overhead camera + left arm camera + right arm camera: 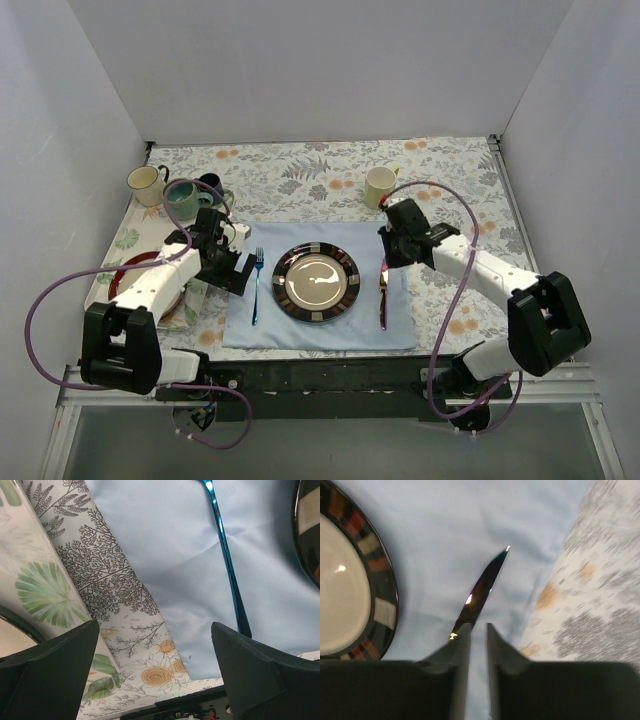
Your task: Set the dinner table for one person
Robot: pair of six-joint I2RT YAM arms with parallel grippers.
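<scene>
Three plain white walls box in the desk (455, 160): the back wall (320, 70) across the top of the frame, the left wall (50, 150) and right wall (590, 130) down either side. The light is soft and even, with faint shadows.

Standing over it, I am seeing no writing, label, brand mark or number that can be read in any of the three views.
</scene>
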